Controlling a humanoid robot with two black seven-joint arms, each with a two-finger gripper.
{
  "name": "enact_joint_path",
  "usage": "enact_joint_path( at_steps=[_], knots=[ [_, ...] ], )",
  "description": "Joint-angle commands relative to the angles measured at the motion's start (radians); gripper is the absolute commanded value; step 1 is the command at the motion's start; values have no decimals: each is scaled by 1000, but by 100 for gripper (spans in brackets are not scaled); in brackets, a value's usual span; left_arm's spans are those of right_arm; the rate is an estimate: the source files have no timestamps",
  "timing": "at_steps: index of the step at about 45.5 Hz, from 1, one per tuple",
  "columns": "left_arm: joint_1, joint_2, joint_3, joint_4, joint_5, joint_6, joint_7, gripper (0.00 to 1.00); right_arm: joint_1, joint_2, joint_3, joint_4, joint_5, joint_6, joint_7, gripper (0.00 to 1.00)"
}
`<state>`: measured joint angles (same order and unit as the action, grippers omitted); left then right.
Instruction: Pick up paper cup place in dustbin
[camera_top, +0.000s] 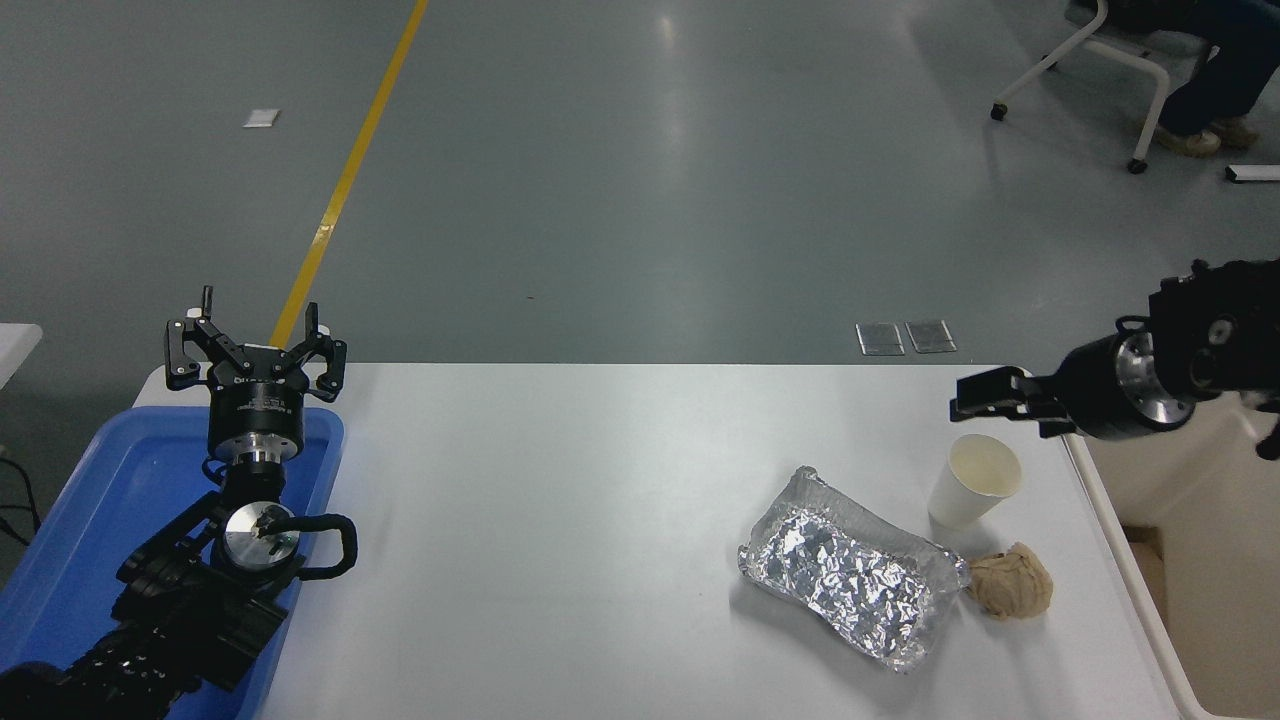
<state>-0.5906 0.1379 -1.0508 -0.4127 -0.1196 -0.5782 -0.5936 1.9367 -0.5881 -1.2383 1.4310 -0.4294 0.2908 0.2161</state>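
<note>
The paper cup (973, 490) stands upright on the white table (560, 500) near its right edge, cream inside showing. The beige dustbin (1128, 560) stands against the table's right side and is partly cut off by the picture's edge. My right gripper (985, 402) comes in from the right edge, pointing left. It hovers well above the cup's rim, not touching it, and is seen side-on. My left gripper (255, 335) is open and empty, parked at the lower left over the blue tray.
A crumpled foil bag (850, 572) lies left of and in front of the cup. A brown paper ball (1010, 582) lies just in front of the cup. The blue tray (90, 500) sits at the table's left end. A chair and a seated person's legs (1200, 100) are far back right.
</note>
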Motion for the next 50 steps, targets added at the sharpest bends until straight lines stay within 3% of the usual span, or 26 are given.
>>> enact_joint_path(
  at_steps=[1, 18, 33, 50],
  knots=[
    [0, 0, 0, 0, 0, 0, 0, 99, 249, -50, -72, 161, -54, 183, 0, 100],
    [0, 0, 0, 0, 0, 0, 0, 99, 315, -53, -95, 178, -35, 188, -9, 100],
    [0, 0, 0, 0, 0, 0, 0, 99, -214, -30, -35, -211, 116, -93, -12, 100],
    [0, 0, 0, 0, 0, 0, 0, 99, -450, -24, 157, -330, 297, -116, -12, 100]
  ],
)
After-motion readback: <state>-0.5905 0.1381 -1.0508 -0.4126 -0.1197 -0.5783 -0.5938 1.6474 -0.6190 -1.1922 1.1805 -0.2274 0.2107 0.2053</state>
